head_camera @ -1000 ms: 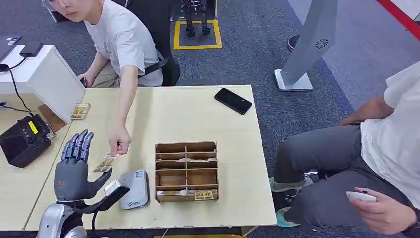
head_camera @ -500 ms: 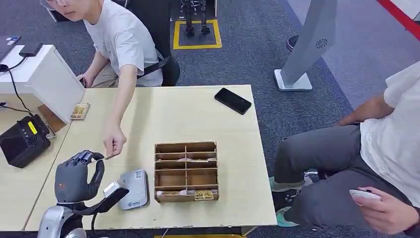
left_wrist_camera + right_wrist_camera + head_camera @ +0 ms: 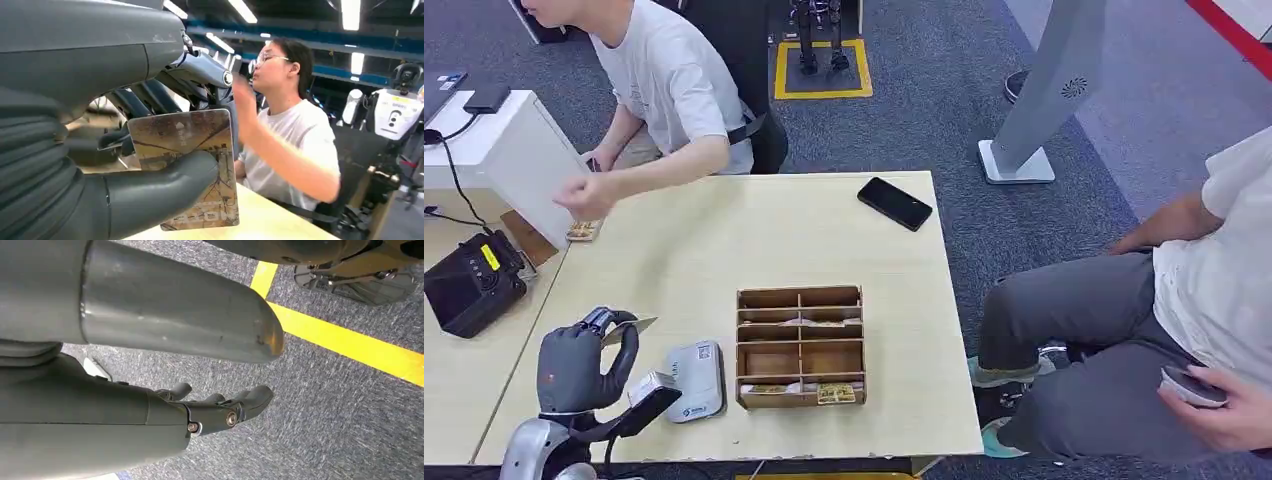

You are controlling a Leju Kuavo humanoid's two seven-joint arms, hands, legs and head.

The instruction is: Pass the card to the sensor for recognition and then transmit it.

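Since half a second ago the person's hand [image 3: 584, 196] has let go of the card [image 3: 187, 165] and pulled back to the far table edge, leaving the card alone in the robot's left hand [image 3: 579, 358]. Its thumb presses across one face while the darker fingers [image 3: 150, 97] close behind the other, so the card stands clamped upright between them. It looks thin, stiff, light and probably slick, so a pinch well in from the edge, as now, seems safer than a hold at a corner, where it could pivot or slip. Just beside the fingers, toward the robot's right, lies the grey card reader [image 3: 696, 379] flat on the table [image 3: 824, 240]; nothing stands between the two. Beyond the reader is the wooden compartment box [image 3: 801, 345], near enough to catch a wide swing. A black phone [image 3: 894, 203] lies well apart. The right hand [image 3: 220, 407] hangs over the floor, fingers loosely apart, holding nothing.
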